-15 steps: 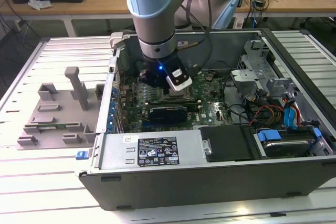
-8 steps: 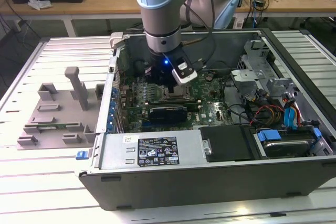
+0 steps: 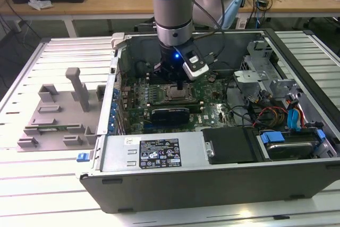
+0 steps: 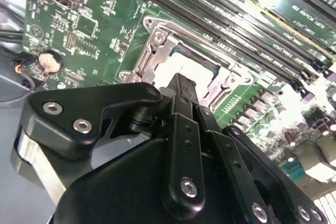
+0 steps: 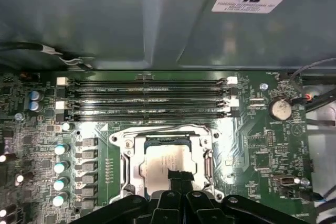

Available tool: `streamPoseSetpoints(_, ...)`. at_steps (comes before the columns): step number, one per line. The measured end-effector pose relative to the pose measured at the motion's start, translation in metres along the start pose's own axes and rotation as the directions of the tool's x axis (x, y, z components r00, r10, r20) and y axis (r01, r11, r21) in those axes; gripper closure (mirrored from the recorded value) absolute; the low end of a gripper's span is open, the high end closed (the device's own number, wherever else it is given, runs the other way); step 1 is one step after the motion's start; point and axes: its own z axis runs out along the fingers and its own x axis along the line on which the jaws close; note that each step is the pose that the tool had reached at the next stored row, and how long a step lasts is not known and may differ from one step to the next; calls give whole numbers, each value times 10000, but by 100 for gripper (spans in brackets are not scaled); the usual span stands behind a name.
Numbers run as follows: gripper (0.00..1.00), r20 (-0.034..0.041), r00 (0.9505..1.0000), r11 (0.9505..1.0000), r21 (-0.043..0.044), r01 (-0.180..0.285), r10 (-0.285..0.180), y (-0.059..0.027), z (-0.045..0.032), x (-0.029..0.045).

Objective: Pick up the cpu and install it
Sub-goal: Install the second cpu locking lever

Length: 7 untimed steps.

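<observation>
The cpu (image 5: pixel 161 162), a flat silver square, lies inside the metal-framed socket (image 5: pixel 122 153) on the green motherboard (image 5: pixel 252 145). In the second wrist view its pale top (image 4: pixel 195 65) shows within the socket frame (image 4: pixel 153 51). My gripper (image 5: pixel 178 177) is straight above it, its black fingers closed together with their tip at the cpu's near edge. The exterior view has the gripper (image 3: pixel 180 85) reaching down into the open computer case, over the socket (image 3: pixel 173 94). The gripper tip (image 4: pixel 181 83) hides part of the cpu.
Memory slots (image 5: pixel 147 98) run along one side of the socket, capacitors (image 5: pixel 61 166) along another. A coin battery (image 5: pixel 280 109) sits nearby. The case holds a power supply (image 3: pixel 154 152), drive cage (image 3: pixel 260 73) and cables (image 3: pixel 276 112). A grey fixture (image 3: pixel 58 115) stands outside at the exterior view's left.
</observation>
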Motion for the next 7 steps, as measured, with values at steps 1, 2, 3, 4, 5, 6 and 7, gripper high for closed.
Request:
streamPoseSetpoints(1,89,1,10000,10000,18,2,-2,1,-2,0)
streamPoseSetpoints(2,89,1,10000,10000,21,3,-3,0,-3,0)
streamPoseSetpoints(3,89,-1,10000,10000,22,3,-3,0,-3,0)
streamPoseSetpoints(4,89,-4,10000,10000,23,3,-3,1,-3,1)
streamPoseSetpoints(5,89,-7,10000,10000,23,2,-2,1,-3,2)
streamPoseSetpoints(6,89,-8,10000,10000,23,2,-2,1,-3,2)
streamPoseSetpoints(7,89,-9,10000,10000,22,2,-2,1,-3,2)
